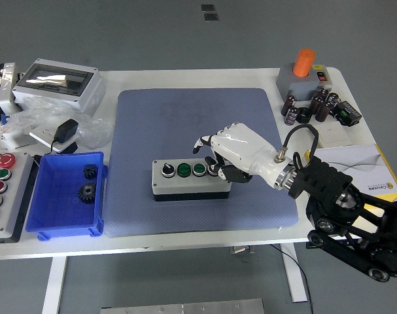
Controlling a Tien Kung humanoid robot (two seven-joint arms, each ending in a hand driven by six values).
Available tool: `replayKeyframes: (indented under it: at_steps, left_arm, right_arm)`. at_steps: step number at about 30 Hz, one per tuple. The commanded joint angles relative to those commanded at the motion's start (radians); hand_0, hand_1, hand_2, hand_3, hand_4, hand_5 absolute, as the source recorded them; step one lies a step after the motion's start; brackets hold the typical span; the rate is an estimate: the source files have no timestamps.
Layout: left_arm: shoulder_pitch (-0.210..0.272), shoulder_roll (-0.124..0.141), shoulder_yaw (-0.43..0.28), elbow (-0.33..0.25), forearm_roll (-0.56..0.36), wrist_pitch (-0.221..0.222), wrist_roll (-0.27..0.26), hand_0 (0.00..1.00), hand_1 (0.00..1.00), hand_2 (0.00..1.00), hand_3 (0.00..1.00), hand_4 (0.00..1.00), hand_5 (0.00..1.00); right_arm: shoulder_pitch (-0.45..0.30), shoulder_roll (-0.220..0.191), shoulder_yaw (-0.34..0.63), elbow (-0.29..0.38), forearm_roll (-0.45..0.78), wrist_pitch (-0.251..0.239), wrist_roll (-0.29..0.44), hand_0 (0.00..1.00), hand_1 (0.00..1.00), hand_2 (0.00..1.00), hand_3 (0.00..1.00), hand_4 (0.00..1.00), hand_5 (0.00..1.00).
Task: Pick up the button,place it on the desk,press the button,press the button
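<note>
A grey button box (185,185) lies on the blue mat (178,118), carrying a black selector (167,170) and two green buttons (183,169). My white right hand (214,157) hangs over the box's right end with its fingers curled downward. Its thumb (225,173) is just above the box's top where the red button was seen earlier, and that button is now mostly hidden. The other fingertips (202,142) point down just behind the box. The hand holds nothing. No left arm shows.
A blue bin (66,226) with two gears stands left of the mat, and a panel of coloured buttons (2,190) beside it. A grey enclosure (57,82) and plastic bags are at the back left. An orange-topped switch box (303,75), capacitors (316,104) and a yellow-white carton (375,163) are on the right.
</note>
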Motion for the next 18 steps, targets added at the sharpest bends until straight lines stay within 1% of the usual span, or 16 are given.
replayKeyframes:
  at_steps: [9, 18]
  left_arm:
    - [0.000, 0.001, -0.003, 0.000, 0.003, -0.002, -0.002, 0.679, 0.685, 0.596, 0.663, 0.724, 0.306]
    - [-0.002, 0.001, -0.012, 0.000, 0.008, -0.012, -0.012, 0.679, 0.684, 0.599, 0.666, 0.736, 0.324]
  right_arm:
    - [0.003, 0.029, -0.051, -0.062, -0.004, -0.001, -0.009, 0.126, 0.129, 0.136, 0.640, 0.212, 0.002]
    - [-0.007, 0.051, -0.058, -0.144, 0.008, -0.004, -0.002, 0.124, 0.129, 0.136, 0.643, 0.217, 0.002]
